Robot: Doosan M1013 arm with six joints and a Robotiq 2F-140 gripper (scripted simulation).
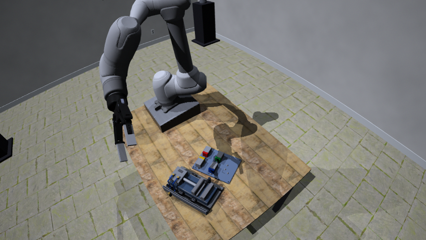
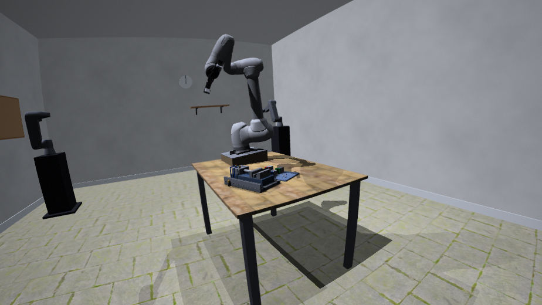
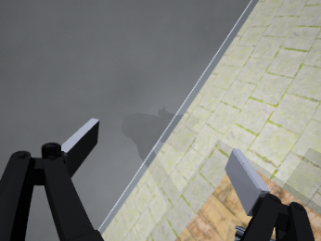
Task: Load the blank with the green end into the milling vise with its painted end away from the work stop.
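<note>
At the far left of the top view, a black stand (image 1: pixel 5 147) pokes in from the frame edge on the tiled floor (image 1: pixel 59 184). Next comes the gripper (image 1: pixel 125 143), hanging high over the left edge of the wooden surface (image 1: pixel 167 143) on the end of the grey arm (image 1: pixel 120 53). Its fingers (image 1: pixel 130 135) are spread wide apart with nothing between them; the wrist view shows only wall, floor and a corner of the surface in the gap. The exterior view puts the gripper (image 2: pixel 207 90) well above the surface, near a round wall clock (image 2: pixel 185 81).

Further right, the arm's dark base block (image 1: pixel 190 115) sits at the back of the surface. In front of it, toward the near edge, stands the milling vise (image 1: pixel 193 188), its two jaw blocks apart and a pale rod running between them; the end with blue hoses points left.

Just beside the vise on its right lies the blue infeed plate (image 1: pixel 229 170). Four blanks rest on it: one with a red end (image 1: pixel 205 152), one with a yellow end (image 1: pixel 200 161), one with a blue end (image 1: pixel 212 167), and the blank with the green end (image 1: pixel 219 157), which lies toward the plate's back, well apart from the gripper. Farthest right, the arm's shadow falls across the surface and onto the floor.
</note>
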